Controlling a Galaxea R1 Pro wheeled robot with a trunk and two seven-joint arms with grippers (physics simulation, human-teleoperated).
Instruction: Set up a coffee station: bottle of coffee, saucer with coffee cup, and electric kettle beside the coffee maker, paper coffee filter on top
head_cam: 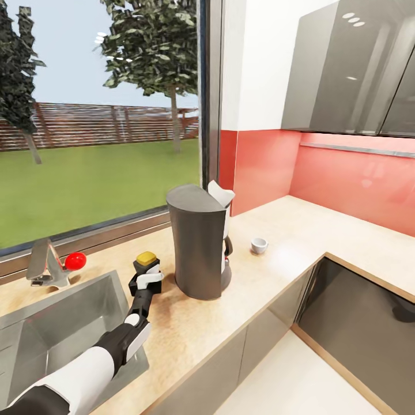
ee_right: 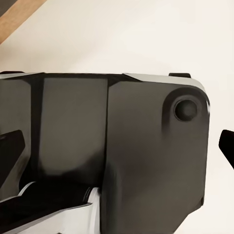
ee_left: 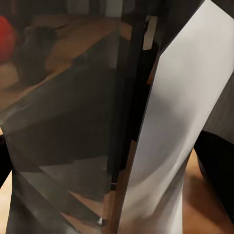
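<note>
Head view: the left gripper (head_cam: 146,275) reaches over the countertop (head_cam: 276,230) just beside the coffee maker (head_cam: 199,242), on its sink side. A small object with a yellow top (head_cam: 147,257), probably the bottle of coffee, sits at the fingertips. Whether the jaws clamp it or merely flank it cannot be told from here. If the grip is loose or off-centre, the object could tip as the arm pulls away, and it stands near the sink (head_cam: 63,323), so a fall could carry it into the basin. A careless sweep of the arm could also nudge the coffee maker and shake the white paper filter (head_cam: 221,195) that pokes up from its far top edge. The coffee cup (head_cam: 259,245) stands on the far side of the coffee maker, apart from it, with no saucer under it. The countertop is pale wood-effect, turning a corner beyond the cup; behind the coffee maker are a large window onto lawn and trees, a coral backsplash and grey wall cabinets.

Left wrist view: dark and white blurred surfaces crowd the lens; the jaw opening is unreadable.

Right wrist view: a dark robot housing (ee_right: 122,146) over pale floor; the right gripper's state cannot be told.
</note>
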